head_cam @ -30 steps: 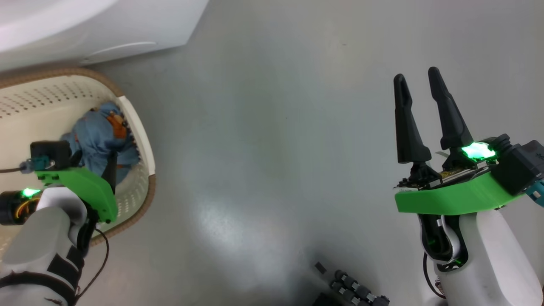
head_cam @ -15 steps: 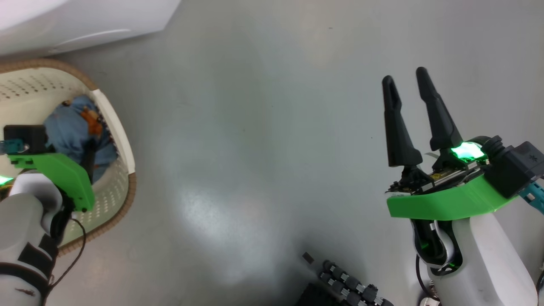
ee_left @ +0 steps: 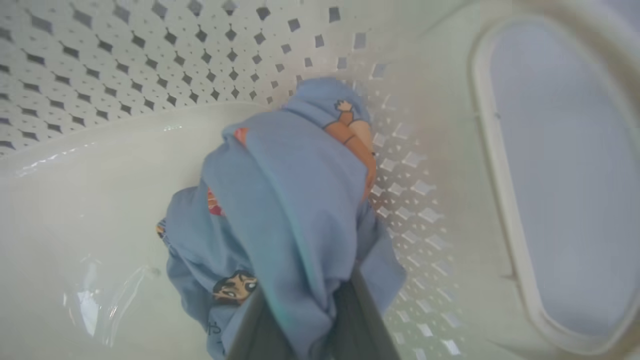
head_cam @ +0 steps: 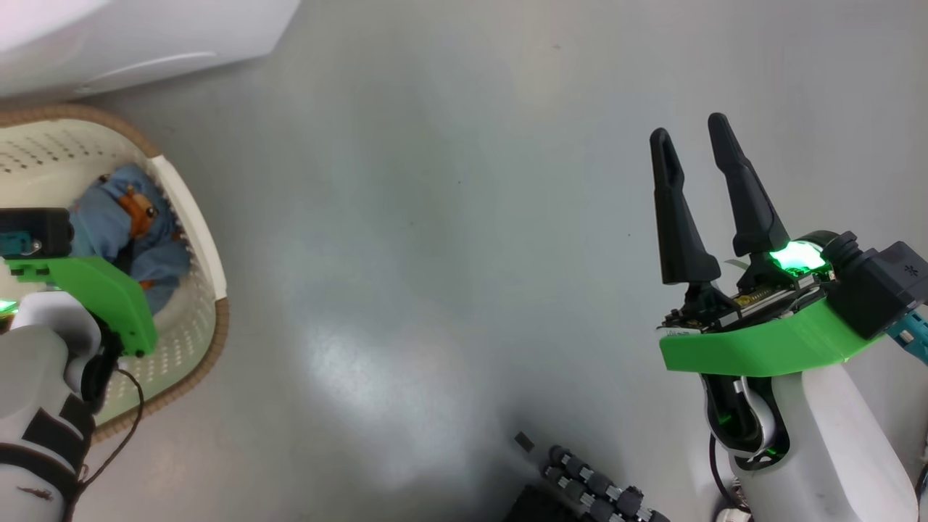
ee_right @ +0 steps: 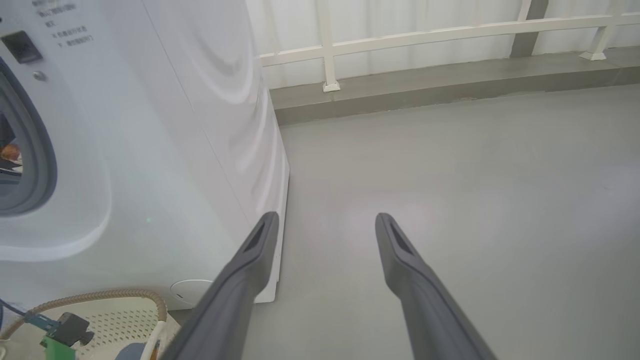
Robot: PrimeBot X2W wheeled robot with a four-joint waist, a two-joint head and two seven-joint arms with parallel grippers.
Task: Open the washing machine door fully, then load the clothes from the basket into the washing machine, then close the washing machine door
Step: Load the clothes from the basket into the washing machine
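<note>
Left gripper (ee_left: 307,300) has clamped the clothes (ee_left: 285,190) — right gripper (head_cam: 689,130) stays spread.

You get no readable text here. The washing machine (ee_right: 150,150) has a few small grey printed lines (ee_right: 54,26) on its front, upper left in the right wrist view, too blurred to read.

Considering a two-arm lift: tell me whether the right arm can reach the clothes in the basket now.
Probably not. The right gripper hangs open over the floor, well apart from the basket, and the left gripper, shut on the clothes, is in the basket.
</note>
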